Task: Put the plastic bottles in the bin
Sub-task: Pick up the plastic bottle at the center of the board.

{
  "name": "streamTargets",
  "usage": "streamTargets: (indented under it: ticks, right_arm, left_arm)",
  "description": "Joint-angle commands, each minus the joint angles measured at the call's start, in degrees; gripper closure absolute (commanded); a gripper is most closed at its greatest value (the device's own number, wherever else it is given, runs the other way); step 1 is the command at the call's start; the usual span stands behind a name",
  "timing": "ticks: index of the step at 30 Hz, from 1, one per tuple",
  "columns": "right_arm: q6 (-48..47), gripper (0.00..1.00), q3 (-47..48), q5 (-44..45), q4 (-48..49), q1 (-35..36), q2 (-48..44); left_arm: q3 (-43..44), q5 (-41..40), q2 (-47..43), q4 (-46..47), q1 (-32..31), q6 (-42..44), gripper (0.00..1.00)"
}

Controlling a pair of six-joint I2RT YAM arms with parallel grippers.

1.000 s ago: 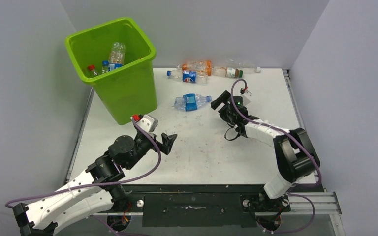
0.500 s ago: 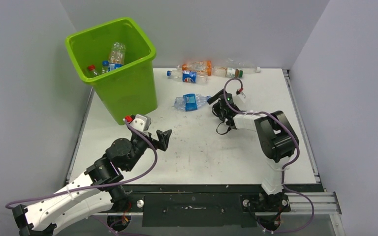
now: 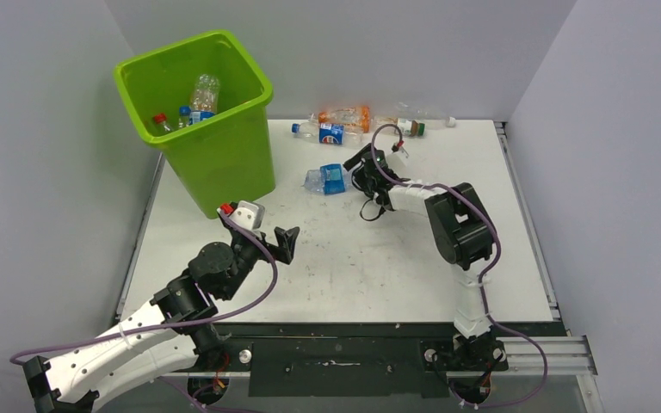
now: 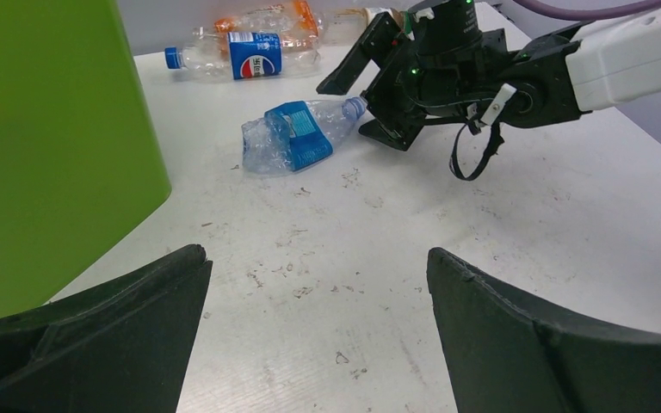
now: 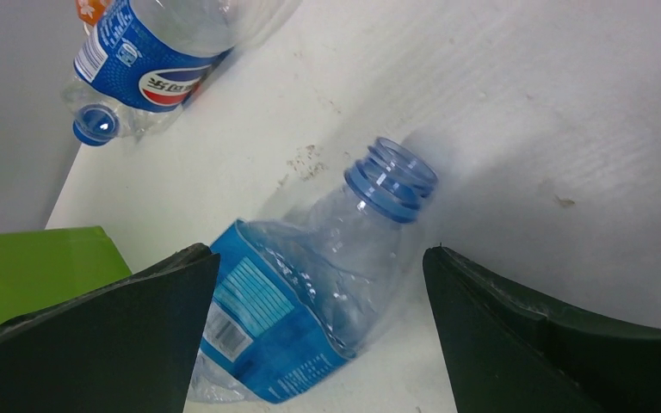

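A crushed, capless plastic bottle with a blue label (image 3: 327,179) (image 5: 310,297) (image 4: 291,139) lies on the table right of the bin (image 3: 215,155). My right gripper (image 3: 355,172) (image 5: 318,255) is open, its fingers either side of the bottle's neck end and not touching it. A Pepsi bottle (image 3: 329,132) (image 5: 146,64), an orange-label bottle (image 3: 346,115) and a clear bottle (image 3: 409,125) lie along the back edge. Several bottles (image 3: 196,101) sit inside the lime-green bin. My left gripper (image 3: 287,243) (image 4: 318,267) hangs open and empty over bare table.
The bin's green wall (image 4: 43,146) stands close on the left of my left gripper. Grey walls close the table at the back and both sides. The right arm's purple cable (image 3: 482,258) loops over the table's right half.
My right arm has swung left toward the crushed bottle, and its open fingers now flank the neck end. The left gripper drew back slightly, then stayed still.
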Motion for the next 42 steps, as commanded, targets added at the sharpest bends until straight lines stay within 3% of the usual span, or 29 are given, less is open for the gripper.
streamTargets:
  ticks: [1, 7, 16, 21, 31, 33, 37, 40, 42]
  right_arm:
    - [-3.13, 0.06, 8.09, 1.65, -8.13, -0.12, 5.10]
    - [-7.36, 0.01, 15.56, 1.72, -14.51, -0.31, 10.46]
    - [-17.78, 0.17, 19.96, -3.22, -18.54, -1.12, 16.16]
    - [-26.66, 0.34, 18.98, -4.58, -19.57, -1.24, 14.25]
    - [-41.51, 0.38, 11.71, -0.05, -24.61, -1.06, 4.87]
    - [-42.42, 0.37, 9.54, -0.06, -25.05, -1.22, 2.20]
    - [-41.33, 0.11, 5.59, -4.11, -23.85, -1.79, -3.73]
    - [-38.94, 0.01, 4.23, -6.37, -24.52, -2.50, -7.01]
    - [-37.52, 0.05, 2.98, -7.12, -25.23, -2.88, -9.20]
  left_arm:
    - [0.35, -0.51, 0.34, 2.74, -0.32, -0.06, 0.04]
    - [0.50, -1.10, 0.61, 2.69, -0.40, 0.04, 0.04]
    - [0.80, -0.62, 0.97, 2.48, -0.41, 0.35, 0.04]
    - [0.89, -0.99, 0.65, 2.26, -0.42, 0.64, 0.04]
    - [1.15, 0.29, 0.19, 2.05, -0.41, 0.33, 0.04]
    - [1.27, 0.69, 0.03, 1.98, -0.46, 0.14, 0.04]
    - [1.50, 1.59, -0.34, 1.90, -0.44, -0.21, 0.04]
    - [1.51, 1.77, -0.59, 1.78, -0.51, -0.48, 0.04]
    - [1.46, 1.64, -0.78, 1.65, -0.50, -0.59, 0.04]
